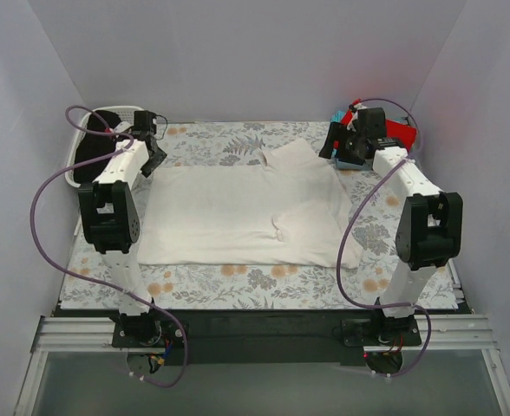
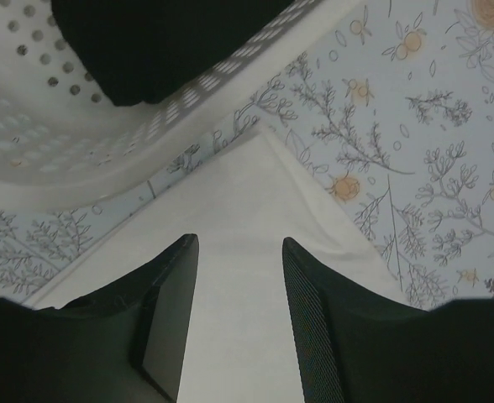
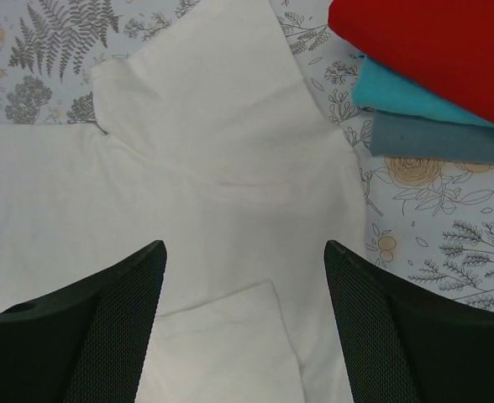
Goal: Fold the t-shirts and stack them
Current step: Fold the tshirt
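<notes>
The large white t-shirt (image 1: 246,208) lies spread flat mid-table, plain side up, with no print showing. My left gripper (image 1: 154,159) is open and empty just above its back left corner (image 2: 230,210); its jaws stand apart (image 2: 239,245). My right gripper (image 1: 330,147) is open and empty above the shirt's back right part, near a sleeve (image 3: 213,168); its jaws stand wide apart (image 3: 245,249). A black t-shirt (image 1: 88,160) lies in the basket and also shows in the left wrist view (image 2: 163,42). A red t-shirt (image 3: 440,50) lies folded on a teal one (image 3: 407,96) at the back right (image 1: 392,132).
The white lattice basket (image 1: 99,117) stands at the back left, close beside my left gripper; its rim shows in the left wrist view (image 2: 62,143). A grey-blue folded cloth (image 3: 440,138) lies under the teal shirt. The floral table cloth (image 1: 238,282) covers the table. White walls enclose three sides.
</notes>
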You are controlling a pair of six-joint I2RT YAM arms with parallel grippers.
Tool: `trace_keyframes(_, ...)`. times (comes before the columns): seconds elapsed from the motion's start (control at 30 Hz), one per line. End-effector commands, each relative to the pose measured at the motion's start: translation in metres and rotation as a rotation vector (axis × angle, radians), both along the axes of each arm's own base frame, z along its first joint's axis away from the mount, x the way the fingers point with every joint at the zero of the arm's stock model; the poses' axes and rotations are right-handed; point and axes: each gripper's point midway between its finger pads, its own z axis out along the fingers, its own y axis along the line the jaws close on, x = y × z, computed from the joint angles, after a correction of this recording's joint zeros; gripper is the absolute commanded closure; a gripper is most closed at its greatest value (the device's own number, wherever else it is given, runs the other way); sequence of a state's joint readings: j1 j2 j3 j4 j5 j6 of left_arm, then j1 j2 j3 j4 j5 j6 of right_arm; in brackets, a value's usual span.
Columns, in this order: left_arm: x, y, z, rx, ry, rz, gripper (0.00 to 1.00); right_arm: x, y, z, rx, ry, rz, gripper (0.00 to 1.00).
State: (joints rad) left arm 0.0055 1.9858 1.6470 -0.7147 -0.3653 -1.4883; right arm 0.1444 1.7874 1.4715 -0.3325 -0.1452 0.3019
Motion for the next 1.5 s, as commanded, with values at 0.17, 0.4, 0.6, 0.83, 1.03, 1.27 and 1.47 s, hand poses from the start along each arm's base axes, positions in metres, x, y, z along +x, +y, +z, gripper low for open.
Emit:
trace_keyframes(0.17,0.036,0.009,-0.019,0.17,0.06,0.056,0.58,0.055,0.008,0.001,-0.031,-0.119,0.047,0.19)
trace_keyframes(0.4,0.052,0.017,-0.036,0.218,0.074,0.074,0.59,0.066,0.014,-0.023,-0.019,-0.101,0.067,0.2)
trace_keyframes(0.6,0.059,0.016,-0.049,0.217,0.078,0.07,0.59,0.073,0.014,-0.041,-0.034,-0.086,0.07,0.2)
trace_keyframes(0.83,0.057,0.015,-0.058,0.211,0.094,0.059,0.63,0.078,0.008,-0.061,-0.078,-0.058,0.068,0.2)
trace_keyframes(1.03,0.056,0.013,-0.067,0.203,0.111,0.049,0.72,0.081,-0.003,-0.077,-0.155,-0.026,0.054,0.2)
trace_keyframes(1.27,0.055,0.01,-0.072,0.186,0.119,0.039,0.8,0.087,0.001,-0.097,-0.164,0.016,0.076,0.21)
trace_keyframes(1.47,0.053,0.008,-0.075,0.179,0.124,0.027,0.87,0.093,0.011,-0.108,-0.173,0.046,0.085,0.34)
